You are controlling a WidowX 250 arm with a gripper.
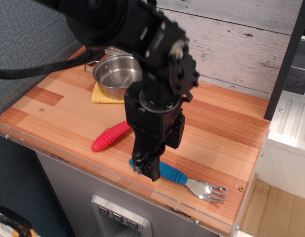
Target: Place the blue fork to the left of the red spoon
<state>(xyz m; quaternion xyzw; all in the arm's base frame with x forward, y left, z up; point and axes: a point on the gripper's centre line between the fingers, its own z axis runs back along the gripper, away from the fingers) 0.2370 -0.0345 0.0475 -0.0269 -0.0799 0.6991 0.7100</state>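
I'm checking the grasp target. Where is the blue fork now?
The blue fork lies near the table's front edge, tines pointing right, its handle end under the gripper, right of the red spoon.

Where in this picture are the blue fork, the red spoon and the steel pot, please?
blue fork (173, 174), observation image, on its blue ribbed handle.
red spoon (108, 137), observation image, on its red handle.
steel pot (114, 74), observation image, on its inner floor.

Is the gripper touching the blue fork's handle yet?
Cannot tell. In the only view, the gripper overlaps the blue fork at its handle's left end, hiding any contact or gap.
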